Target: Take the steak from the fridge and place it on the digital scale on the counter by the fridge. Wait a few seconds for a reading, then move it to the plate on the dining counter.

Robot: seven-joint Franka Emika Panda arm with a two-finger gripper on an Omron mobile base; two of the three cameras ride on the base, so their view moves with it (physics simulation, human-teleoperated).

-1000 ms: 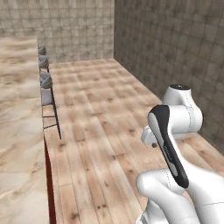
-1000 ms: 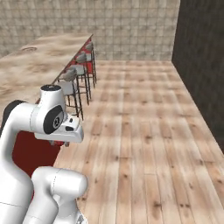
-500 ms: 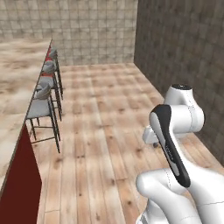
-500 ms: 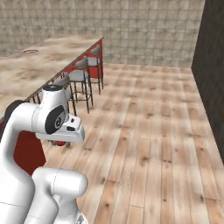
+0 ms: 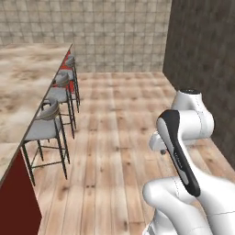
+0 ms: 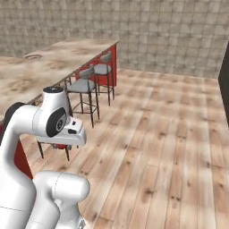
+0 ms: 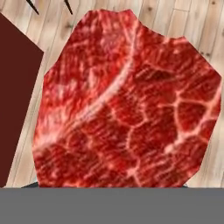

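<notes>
The steak [image 7: 127, 105], red with pale marbling, sits right in front of the hand camera and hides the fingertips; my gripper is shut on it. In the right base view the gripper [image 6: 62, 144] hangs tucked low under the folded arm, above the wooden floor beside the dining counter [image 6: 53, 62]. A small round plate [image 6: 33, 57] lies far back on that counter. In the left base view the dining counter [image 5: 27, 87] runs along the left. The fridge, the digital scale and the short counter are out of view.
Grey-seated bar stools [image 5: 46, 126] [image 6: 82, 85] line the counter's near side above its red panel [image 5: 18, 202]. Wooden floor [image 5: 119, 119] stretches ahead to tiled walls, with a dark wall [image 5: 202, 69] on the right.
The whole scene has shifted in both base views, so the base has moved; the counter and stools now sit differently in frame. The arm keeps its folded pose.
</notes>
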